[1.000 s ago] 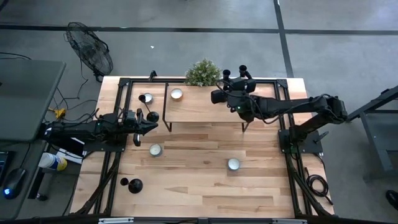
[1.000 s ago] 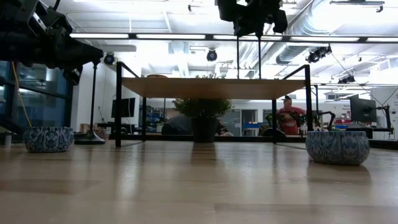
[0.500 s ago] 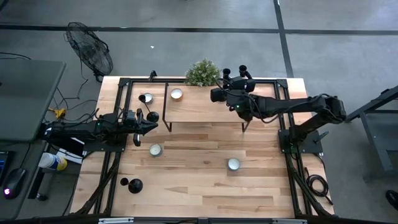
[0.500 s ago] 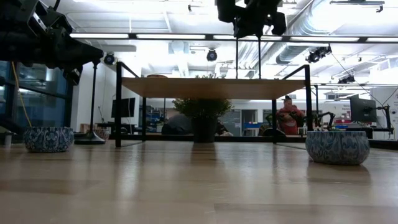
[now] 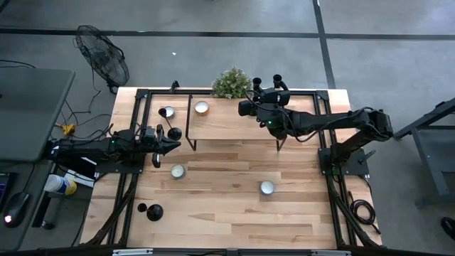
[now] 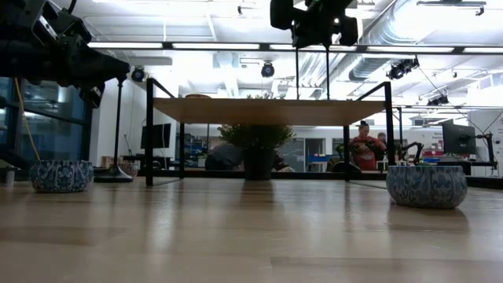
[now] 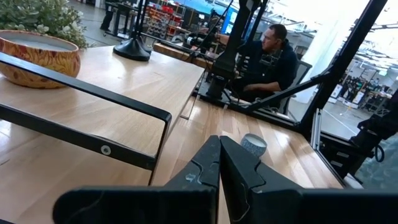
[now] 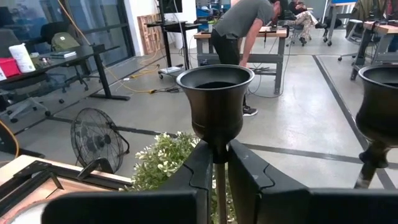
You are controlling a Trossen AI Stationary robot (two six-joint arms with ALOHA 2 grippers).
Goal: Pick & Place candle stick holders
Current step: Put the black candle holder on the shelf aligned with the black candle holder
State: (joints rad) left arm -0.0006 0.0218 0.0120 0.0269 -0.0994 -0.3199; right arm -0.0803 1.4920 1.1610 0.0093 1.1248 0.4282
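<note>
Nearest my end of the wooden surface (image 5: 227,206), one candle stick holder stands by the front left corner, nothing touching it. A bit further in, two small patterned bowls (image 5: 178,171) sit on the boards, one left of centre and one toward the right (image 5: 266,188).

My left gripper (image 5: 173,143) hangs just left of the raised shelf (image 5: 227,122), and from its wrist cam the fingers (image 7: 239,174) are pressed together with nothing between them.

Further back, my right gripper (image 5: 247,108) is up over the shelf's rear right part, fingers (image 8: 200,167) clamped on the thin stem of a candle stick holder (image 8: 215,101), right under its cup, holding it upright. Another holder's cup (image 8: 380,102) shows just beside it in that wrist view. At the very back there's a potted plant (image 5: 232,83) by the shelf edge, plus two more bowls (image 5: 202,107) at the back left.
</note>
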